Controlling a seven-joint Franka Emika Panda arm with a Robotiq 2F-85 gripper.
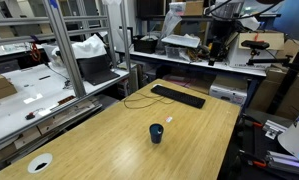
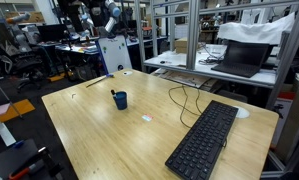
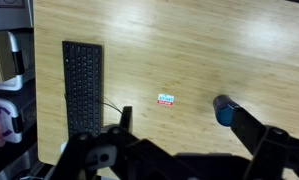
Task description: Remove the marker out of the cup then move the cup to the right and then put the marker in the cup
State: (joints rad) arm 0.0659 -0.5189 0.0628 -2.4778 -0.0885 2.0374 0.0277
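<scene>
Wood-grain table carries dark navy cup near middle, well apart from black keyboard. We read marker as thin stick poking above cup rim (tiny, faint). Claw hangs high over table, fingers spread, gripping nothing. Small white tag lies between keyboard and cup.

- A light wooden table carries everything; its top shows in both exterior views and in the wrist view.
- A black keyboard lies flat near one end of it, with a thin dark cable looping over the wood beside it.
- The cup stands upright, well apart from the keyboard.
- A small white tag lies between the cup and the keyboard, nearer the cup.
- A flat round white disc with a dark centre sits at a corner, far from the cup.
</scene>
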